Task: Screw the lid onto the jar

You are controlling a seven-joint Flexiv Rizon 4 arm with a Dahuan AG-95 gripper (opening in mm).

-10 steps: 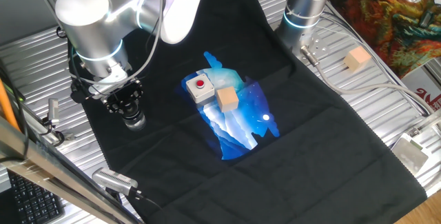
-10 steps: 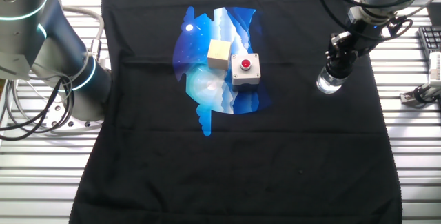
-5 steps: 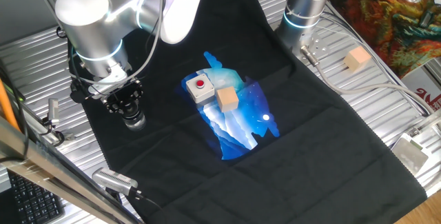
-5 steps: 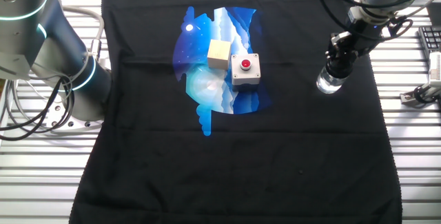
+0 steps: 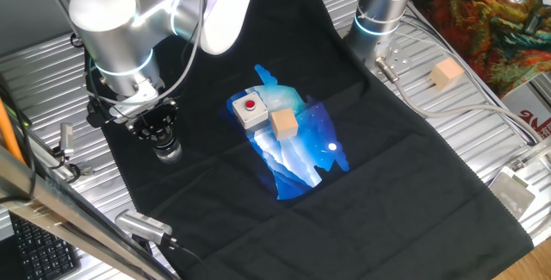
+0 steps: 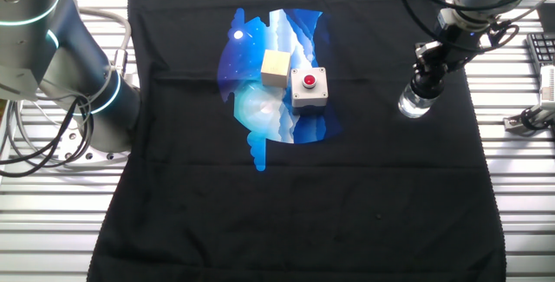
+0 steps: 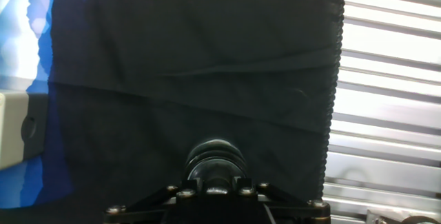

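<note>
The end effector (image 6: pixel 425 81) is pointing straight down, closed around the lid (image 7: pixel 215 160), which is sitting on top of the jar (image 6: pixel 414 103). The jar is standing upright on the black cloth (image 6: pixel 347 195) covering the table (image 6: pixel 520 221), at about 3 o'clock from the grey button box (image 6: pixel 309 88), with the wooden cube (image 6: pixel 276 67) touching that box.

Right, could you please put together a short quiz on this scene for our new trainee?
1. True or false: the jar stands on the blue print of the cloth.
2. What sits right next to the grey box with the red button? A) wooden cube B) keyboard C) jar
3. Fill in: the hand is directly above the ____.

Key: 1 false, it stands on the plain black part; 2 A; 3 jar.
</note>
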